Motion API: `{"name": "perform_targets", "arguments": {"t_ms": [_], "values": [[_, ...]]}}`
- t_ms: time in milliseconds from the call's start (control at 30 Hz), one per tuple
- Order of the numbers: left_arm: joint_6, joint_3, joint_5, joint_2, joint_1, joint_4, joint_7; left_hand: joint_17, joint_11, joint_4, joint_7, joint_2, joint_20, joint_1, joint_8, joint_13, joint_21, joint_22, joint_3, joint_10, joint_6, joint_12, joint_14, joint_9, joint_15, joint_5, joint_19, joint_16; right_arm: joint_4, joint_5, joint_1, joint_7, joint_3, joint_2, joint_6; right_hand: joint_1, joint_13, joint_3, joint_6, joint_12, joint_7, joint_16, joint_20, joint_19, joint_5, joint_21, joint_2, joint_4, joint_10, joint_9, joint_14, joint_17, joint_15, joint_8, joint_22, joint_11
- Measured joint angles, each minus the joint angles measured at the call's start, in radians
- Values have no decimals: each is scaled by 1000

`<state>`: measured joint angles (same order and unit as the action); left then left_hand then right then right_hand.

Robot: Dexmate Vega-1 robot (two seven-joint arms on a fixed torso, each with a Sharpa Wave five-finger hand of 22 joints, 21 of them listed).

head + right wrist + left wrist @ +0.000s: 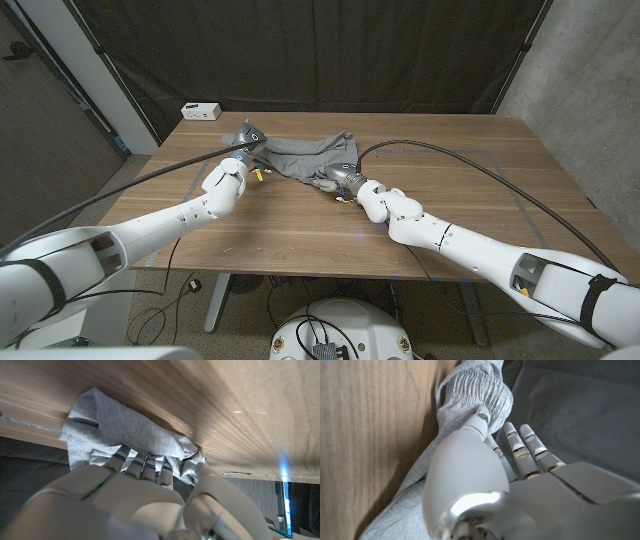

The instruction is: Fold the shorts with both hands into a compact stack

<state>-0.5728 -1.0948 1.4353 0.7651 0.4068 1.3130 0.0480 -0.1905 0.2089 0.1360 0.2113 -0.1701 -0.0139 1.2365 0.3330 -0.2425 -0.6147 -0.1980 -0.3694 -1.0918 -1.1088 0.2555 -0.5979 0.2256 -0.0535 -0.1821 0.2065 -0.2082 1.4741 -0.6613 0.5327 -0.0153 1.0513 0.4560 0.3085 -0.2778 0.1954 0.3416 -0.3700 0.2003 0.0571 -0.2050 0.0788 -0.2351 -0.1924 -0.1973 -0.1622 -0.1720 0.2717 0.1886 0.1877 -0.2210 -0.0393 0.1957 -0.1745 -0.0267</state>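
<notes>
Grey shorts (300, 156) lie bunched at the far middle of the wooden table (470, 200). My left hand (248, 138) is at their left end and pinches the elastic waistband (475, 390) between thumb and fingers (520, 445), lifting that corner a little. My right hand (346, 181) is at the near right part of the shorts. In the right wrist view its fingers (142, 465) dig into a crumpled fold of the grey cloth (115, 420) and the thumb closes on it from the side.
A small white box (201, 110) stands at the table's far left corner. A black cable (470, 160) arcs over the right half of the table, and another (150, 180) runs along my left arm. A dark curtain hangs behind the table.
</notes>
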Motion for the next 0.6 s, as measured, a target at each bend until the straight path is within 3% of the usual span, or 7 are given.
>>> {"name": "perform_targets", "arguments": {"t_ms": [600], "values": [[140, 50, 218, 115, -4, 132, 39, -3, 0, -4, 3, -4, 14, -5, 19, -13, -8, 0, -4, 1, 4, 0, 0, 19, 0, -11, -14, 5, -17, 10, -5, 12, 7, -2, -23, 9, 0, 0, -4, 0, 4, 0, 0, 0, -4, 0, -1, 0, 0, -3, 0, 3, 0, 0, 0, 0]]}}
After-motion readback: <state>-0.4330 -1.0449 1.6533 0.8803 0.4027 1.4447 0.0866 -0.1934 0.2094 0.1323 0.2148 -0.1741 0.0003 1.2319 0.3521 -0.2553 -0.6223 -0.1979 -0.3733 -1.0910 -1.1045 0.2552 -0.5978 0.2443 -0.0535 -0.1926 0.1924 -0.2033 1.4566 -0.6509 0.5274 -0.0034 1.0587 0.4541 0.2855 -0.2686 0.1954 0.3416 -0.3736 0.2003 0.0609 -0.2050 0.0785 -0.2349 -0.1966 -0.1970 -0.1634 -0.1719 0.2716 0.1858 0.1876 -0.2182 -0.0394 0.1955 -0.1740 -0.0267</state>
